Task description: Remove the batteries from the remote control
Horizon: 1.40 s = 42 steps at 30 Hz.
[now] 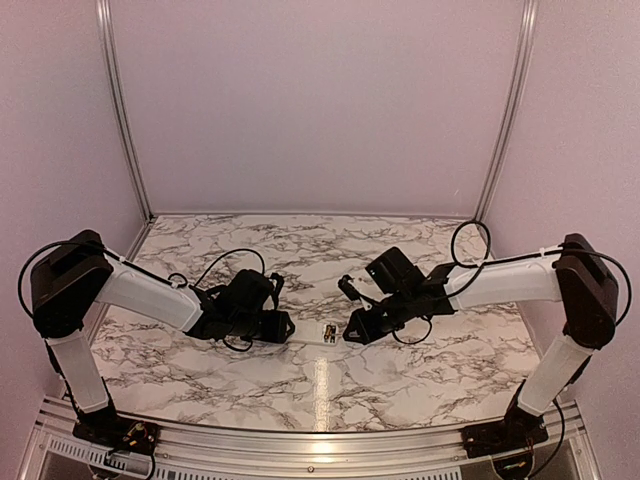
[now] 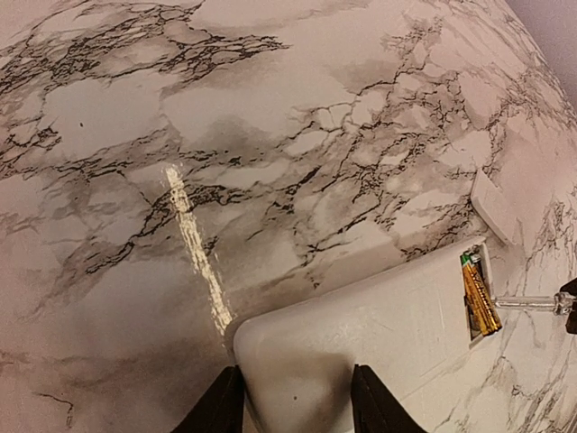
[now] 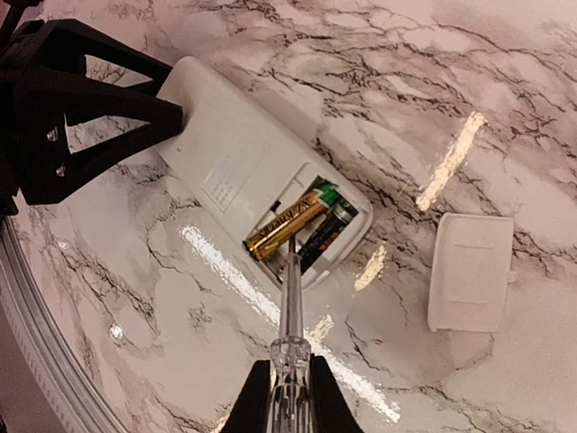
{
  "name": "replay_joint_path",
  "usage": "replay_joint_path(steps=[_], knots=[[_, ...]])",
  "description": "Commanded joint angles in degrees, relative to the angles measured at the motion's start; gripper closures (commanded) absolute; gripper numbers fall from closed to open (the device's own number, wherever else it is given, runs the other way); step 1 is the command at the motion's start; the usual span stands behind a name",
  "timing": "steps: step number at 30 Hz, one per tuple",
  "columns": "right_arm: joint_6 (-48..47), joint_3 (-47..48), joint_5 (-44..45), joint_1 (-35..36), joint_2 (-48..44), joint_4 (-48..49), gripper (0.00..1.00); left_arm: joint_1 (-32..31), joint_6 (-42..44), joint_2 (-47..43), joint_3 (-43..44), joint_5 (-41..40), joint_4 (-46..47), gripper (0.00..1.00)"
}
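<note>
Holding the remote control (image 3: 236, 149) steady is the job of my left gripper (image 2: 299, 408). It is closing on the remote's left end so it cannot slide on the table (image 3: 505, 99). My right gripper (image 3: 288, 401) is squeezed tight on a thin clear rod (image 3: 291, 302). I think that is because its own fingers are too fat for the little slot. The rod's tip touches the batteries (image 3: 306, 230), likely to pry one up.

The remote lies in the middle of the table, between both grippers, back side up. It is white and flat with round corners, and the slot at its right end is open. The gold battery (image 3: 284, 225) looks tipped up a bit. The dark battery (image 3: 329, 236) lies right beside it. The white lid (image 3: 471, 271) rests on the table near the open end, apart from the remote.
</note>
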Motion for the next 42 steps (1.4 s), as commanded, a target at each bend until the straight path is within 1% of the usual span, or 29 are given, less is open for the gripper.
replay_joint_path(steps=[1, 15, 22, 30, 34, 42], knots=[[-0.4, 3.6, 1.2, -0.4, -0.5, -0.6, 1.0, -1.0, 1.1, 1.8, 1.0, 1.8, -0.9, 0.58], [-1.4, 8.4, 5.8, -0.4, 2.0, -3.7, 1.0, -1.0, 1.3, 1.8, 1.0, 1.7, -1.1, 0.59], [-2.1, 10.4, 5.1, -0.5, 2.4, -4.4, 1.0, -1.0, 1.4, 1.7, 1.0, 1.6, -1.3, 0.59], [-2.8, 13.3, 7.1, -0.4, 4.1, -6.4, 1.0, -1.0, 1.5, 1.7, 1.1, 1.5, -1.4, 0.59], [-3.0, 14.0, 6.5, -0.4, 4.9, -6.3, 1.0, -1.0, 1.6, 1.7, 1.1, 1.5, -1.4, 0.59], [-2.3, 15.2, 1.4, -0.4, 5.5, -6.7, 1.0, -1.0, 1.6, 1.6, 1.1, 1.5, -1.3, 0.6]])
